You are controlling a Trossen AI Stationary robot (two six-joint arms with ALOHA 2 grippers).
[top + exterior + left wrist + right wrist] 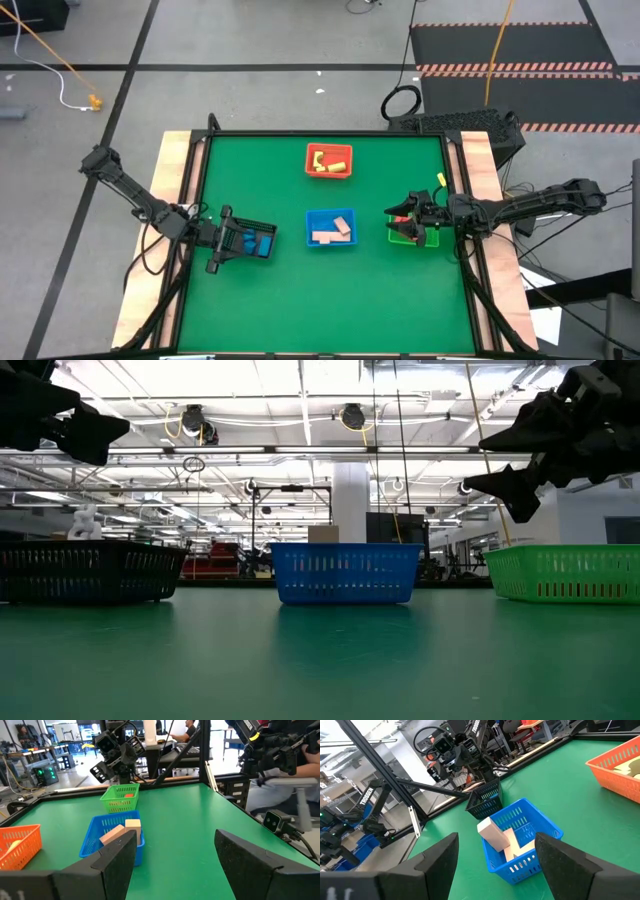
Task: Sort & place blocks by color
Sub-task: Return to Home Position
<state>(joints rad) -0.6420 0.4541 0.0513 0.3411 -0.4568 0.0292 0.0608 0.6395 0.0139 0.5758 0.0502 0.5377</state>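
Observation:
Each tray holds blocks of one colour. Yellow blocks (330, 158) lie in the red tray (309, 170), and tan bars (332, 232) (119, 831) (495, 834) in the blue tray (312, 218). Blue blocks (256, 242) lie in the black tray (262, 227), and a red block (129, 796) in the green tray (116, 802). My left gripper (230, 240) (175, 850) hovers open over the black tray. My right gripper (405, 215) (495, 860) hovers open above the green tray (398, 238). Both are empty.
In the low view the black tray (85, 570), blue tray (345, 572) and green tray (565, 572) stand in a row, with both grippers above rim height. The near half of the green table (330, 300) is bare. A person sits beyond the table's edge (300, 765).

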